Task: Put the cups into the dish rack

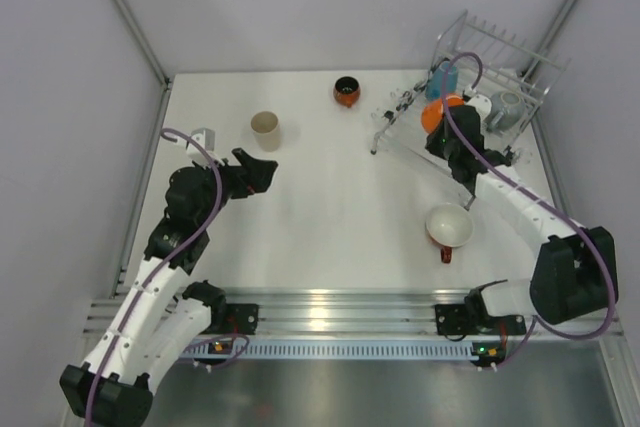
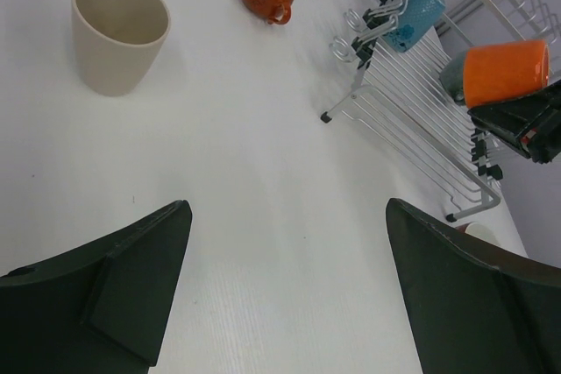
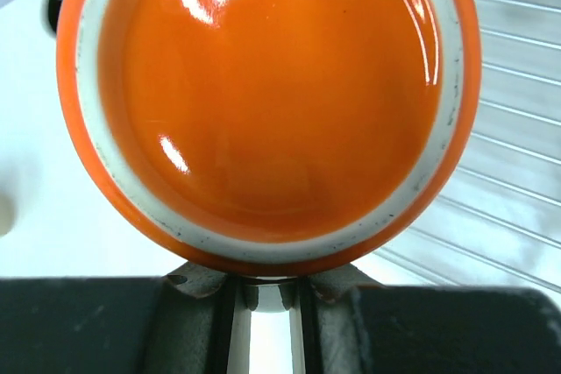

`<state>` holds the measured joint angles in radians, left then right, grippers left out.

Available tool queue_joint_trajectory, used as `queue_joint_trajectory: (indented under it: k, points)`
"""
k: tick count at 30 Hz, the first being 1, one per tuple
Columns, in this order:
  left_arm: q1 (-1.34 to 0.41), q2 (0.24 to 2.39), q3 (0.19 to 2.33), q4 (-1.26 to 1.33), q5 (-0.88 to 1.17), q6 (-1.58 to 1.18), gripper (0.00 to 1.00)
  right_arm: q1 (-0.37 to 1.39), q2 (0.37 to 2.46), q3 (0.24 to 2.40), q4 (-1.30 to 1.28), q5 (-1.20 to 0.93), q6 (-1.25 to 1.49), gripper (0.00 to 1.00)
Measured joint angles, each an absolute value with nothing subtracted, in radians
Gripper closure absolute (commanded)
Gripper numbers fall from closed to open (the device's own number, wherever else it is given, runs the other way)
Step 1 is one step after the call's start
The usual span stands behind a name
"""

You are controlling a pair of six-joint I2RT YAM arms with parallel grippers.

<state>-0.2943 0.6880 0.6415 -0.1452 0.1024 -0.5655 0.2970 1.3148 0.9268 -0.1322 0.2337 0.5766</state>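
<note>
The right tool pinches the orange cup, turned on its side, over the dish rack at the far right, while the left tool hangs spread above the surface near the beige tumbler.

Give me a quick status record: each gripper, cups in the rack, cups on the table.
left gripper: open, empty, near the beige tumbler
right gripper: shut on orange cup, over the edge of the dish rack
in rack: light blue cup, grey mug
on table: beige tumbler, dark-and-orange mug, red mug
</note>
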Motion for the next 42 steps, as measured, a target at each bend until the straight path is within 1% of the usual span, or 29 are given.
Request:
queue_joint_trajectory:
  k: [4,6,10,21,26,42]
  points:
    - [-0.294,0.662,0.641,-0.146,0.099,-0.557,0.02,0.297,1.404,1.007,-0.205,0.383,0.58,1.0]
    - [-0.294,0.659,0.641,-0.146,0.097,-0.554,0.02,0.298,1.475,1.088,-0.256,0.456,0.59,1.0]
    - [-0.295,0.659,0.641,-0.148,0.096,-0.55,0.02,0.299,1.614,1.241,-0.302,0.536,0.613,1.0]
    - [-0.294,0.659,0.641,-0.174,0.096,-0.546,0.02,0.299,1.887,1.45,-0.318,0.558,0.669,1.0]
    - [-0.295,0.672,0.641,-0.181,0.096,-0.545,0.02,0.299,1.971,1.525,-0.337,0.562,0.694,1.0]
    - [-0.295,0.683,0.641,-0.183,0.088,-0.541,0.02,0.305,2.056,1.587,-0.376,0.58,0.761,1.0]
